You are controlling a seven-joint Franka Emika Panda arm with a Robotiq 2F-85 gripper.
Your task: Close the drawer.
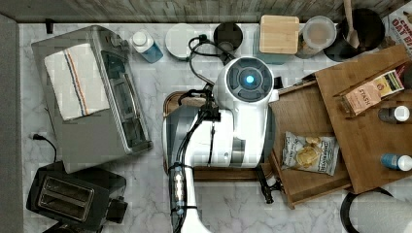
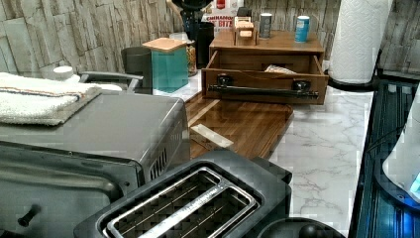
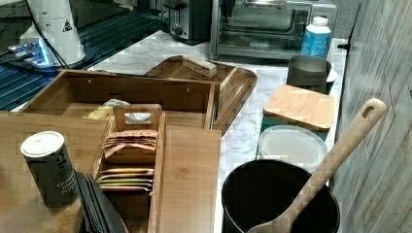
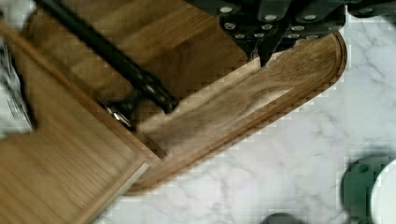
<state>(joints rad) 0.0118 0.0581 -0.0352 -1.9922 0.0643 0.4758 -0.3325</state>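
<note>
The drawer (image 1: 299, 119) stands pulled out from under the flat top panel (image 1: 362, 141), with a chip bag (image 1: 310, 153) lying inside. Its black bar handle (image 2: 262, 90) runs along the drawer front (image 2: 265, 79). The right view shows the drawer's (image 3: 136, 90) thin walls open beside the tray. In the wrist view my gripper (image 4: 260, 56) hangs shut and empty above the rounded serving tray (image 4: 280, 84), a short way off the handle (image 4: 107, 51) and the drawer (image 4: 70, 158). From the top view, my arm (image 1: 240, 116) covers the tray.
A toaster oven (image 1: 92, 97) and a toaster (image 1: 68, 196) stand at the top view's left. Jars, a teal canister (image 1: 279, 34) and a utensil pot (image 1: 362, 29) line the back wall. A tea box (image 1: 371, 92) and bottles sit on the top panel. A paper towel roll (image 2: 357, 39) stands beside the cabinet.
</note>
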